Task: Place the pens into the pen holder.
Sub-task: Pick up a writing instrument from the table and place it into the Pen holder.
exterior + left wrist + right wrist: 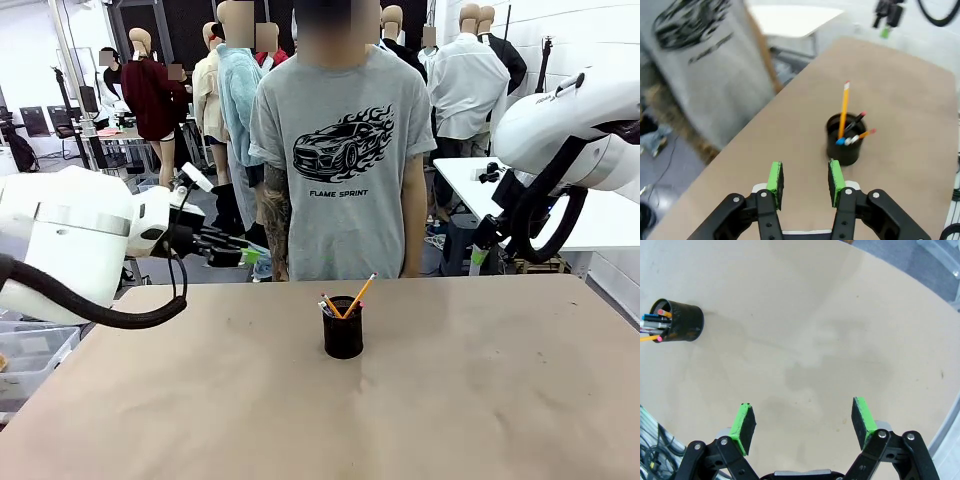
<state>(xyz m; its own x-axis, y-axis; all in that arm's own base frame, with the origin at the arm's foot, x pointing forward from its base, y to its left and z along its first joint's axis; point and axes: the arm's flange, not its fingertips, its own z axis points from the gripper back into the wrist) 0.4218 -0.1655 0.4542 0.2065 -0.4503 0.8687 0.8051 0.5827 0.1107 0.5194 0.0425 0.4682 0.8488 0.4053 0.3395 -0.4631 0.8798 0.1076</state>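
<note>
The black mesh pen holder [343,335] stands upright at the middle of the brown table. Several pens stick out of it, among them a yellow pencil [358,296]. In the left wrist view the pen holder [844,147] holds the yellow pencil [843,112], a black pen with a pink-red end [856,121] and a white-grey pen [851,140]. My left gripper [805,181] hovers short of it, open partway with nothing between its pads. My right gripper [804,425] hangs wide open and empty over bare table, far from the pen holder [682,322].
A person in a grey T-shirt [340,160] stands at the table's far edge, behind the holder. My left arm [70,235] is raised off the table's left side and my right arm [570,135] is high at the right. A white table [610,215] stands beyond.
</note>
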